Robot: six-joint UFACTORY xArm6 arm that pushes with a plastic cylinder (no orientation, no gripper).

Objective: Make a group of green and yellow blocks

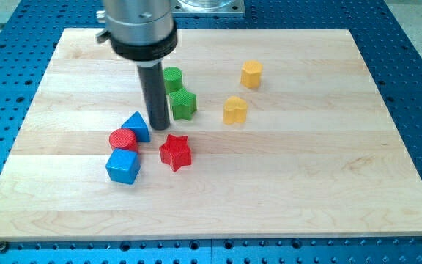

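Note:
My tip [159, 127] rests on the wooden board just left of the green star block [183, 104], between it and the blue triangular block [136, 126]. A green cylinder block [172, 79] stands right behind the green star, touching it. A yellow block [234, 110] lies to the right of the green star, with a gap between them. A second yellow block [251, 74] sits further toward the view's top right. The rod hides part of the board behind it.
A red star block [175, 152] lies just below my tip. A red cylinder block [123, 139] and a blue cube block [123, 166] sit at lower left, next to the blue triangular block. The wooden board [306, 183] lies on a blue perforated table.

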